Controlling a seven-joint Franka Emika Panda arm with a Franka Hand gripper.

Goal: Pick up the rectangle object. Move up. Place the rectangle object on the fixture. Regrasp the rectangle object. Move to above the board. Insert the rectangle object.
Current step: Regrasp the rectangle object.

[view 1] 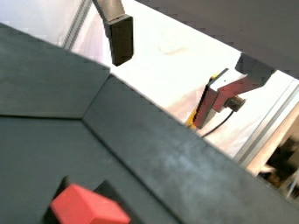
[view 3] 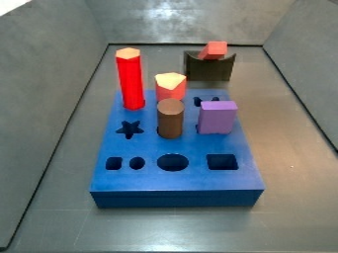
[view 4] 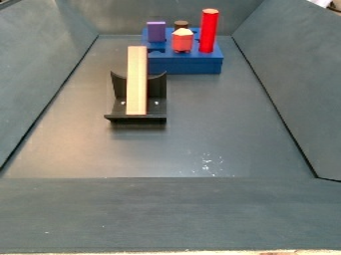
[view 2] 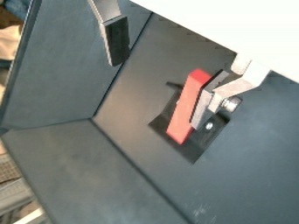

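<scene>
Salmon-red is the colour to watch here: the rectangle object (view 2: 184,108) is sitting on the fixture (view 4: 136,103), leaning back along the bracket's upright with its long axis running up the slope. In a side view you can see its pale face (view 4: 135,80) lying lengthwise on the dark L-shaped bracket, and from the far end only its top pokes up over the fixture (view 3: 215,48).

The gripper (view 2: 176,57) isn't touching it. In both wrist views the fingers are spread wide with nothing between them; one dark pad (view 1: 121,39) hangs in open air, and the other finger (view 2: 237,80) sits off to the far side of the bar. So the bar is below and ahead of the gripper, well apart, and neither side view shows the arm at all, which suggests it's hovering high.

My read is that the placing step is done and the regrasp is next. What matters is lining the open fingers across the bar's flat faces, square to that long axis, before coming down.

Beyond the fixture is the blue board (view 3: 179,183), with a red hexagonal post (view 3: 130,77), a brown cylinder (view 3: 171,118) and a purple cube (view 3: 218,116) already standing in it. The square hole (view 3: 222,162) near the front edge looks open.
</scene>
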